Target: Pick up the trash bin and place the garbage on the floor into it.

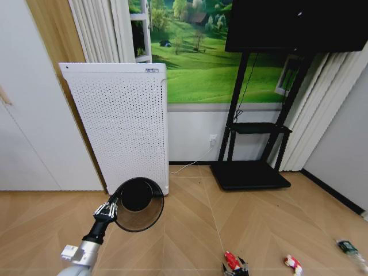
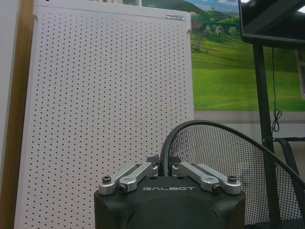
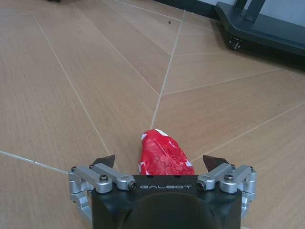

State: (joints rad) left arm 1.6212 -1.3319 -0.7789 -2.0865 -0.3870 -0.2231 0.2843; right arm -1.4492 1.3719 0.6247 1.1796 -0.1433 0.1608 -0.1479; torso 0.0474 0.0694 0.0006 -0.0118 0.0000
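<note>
The trash bin, a black wire-mesh basket, hangs tilted well above the floor in front of the white appliance. My left gripper is shut on its rim, and the left wrist view shows the rim pinched between the fingers of that gripper with the bin's mesh beyond. Low at the front, my right gripper stands open over a red-and-white wrapper. In the right wrist view the wrapper lies on the parquet between the spread fingers. A second wrapper and a small bottle lie further right.
A tall white perforated appliance stands against the wall right behind the bin. A black TV stand on wheels sits to the right of it, with a white cable along the skirting. Open parquet lies between the bin and the litter.
</note>
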